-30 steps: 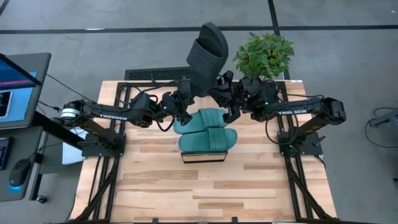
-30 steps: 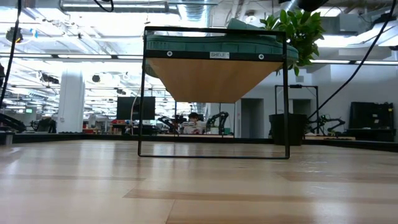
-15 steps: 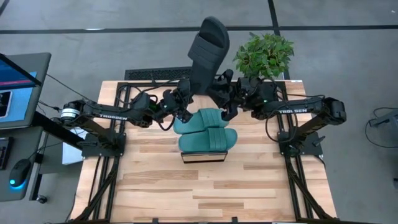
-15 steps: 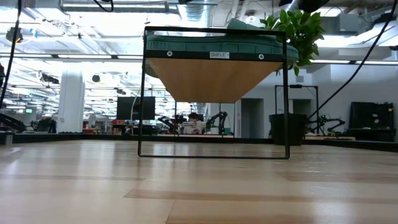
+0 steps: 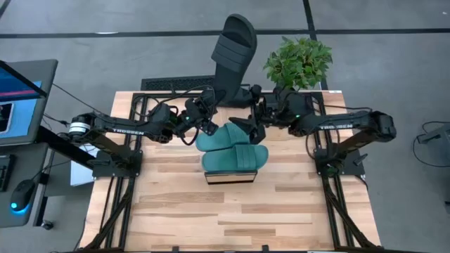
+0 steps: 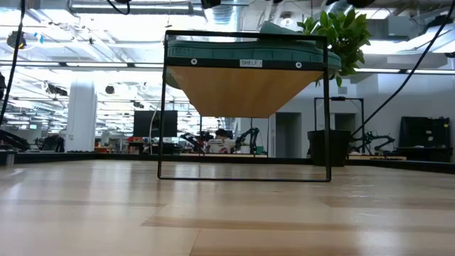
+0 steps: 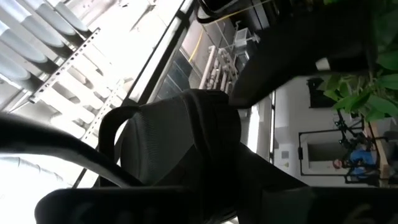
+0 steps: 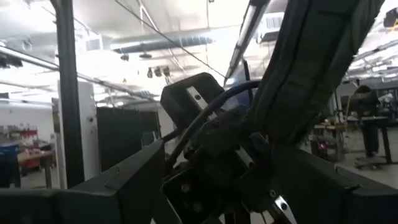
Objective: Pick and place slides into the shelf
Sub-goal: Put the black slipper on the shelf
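A black slide (image 5: 232, 49) stands on end, raised high over the far end of the shelf (image 5: 228, 176). My left gripper (image 5: 209, 116) is shut on its lower end. In the left wrist view the slide's ribbed strap (image 7: 180, 137) fills the middle of the picture. My right gripper (image 5: 247, 130) hangs open just right of the slide's lower end, touching nothing; its wrist view shows the slide's sole (image 8: 317, 56) beyond its spread fingers. Two teal slides (image 5: 235, 149) lie side by side on the shelf's top board (image 6: 245, 89). My left gripper holds the black slide by its lower end (image 5: 219, 98), reaching in from the table's left. The slide stands nearly upright above the fingers, lifted clear of the shelf and table. The fingers' exact place on it is hidden by the gripper and the slide itself.
A potted plant (image 5: 299, 62) stands at the table's far right corner, close behind my right arm. A monitor (image 5: 17, 91) sits off the table's left side. The near half of the wooden tabletop (image 5: 232, 218) holds nothing.
My right gripper has opened, let go of the black slide and dropped down toward the teal slides. The black slide, now held by my left gripper alone, has swung its upper end a little toward the far edge.
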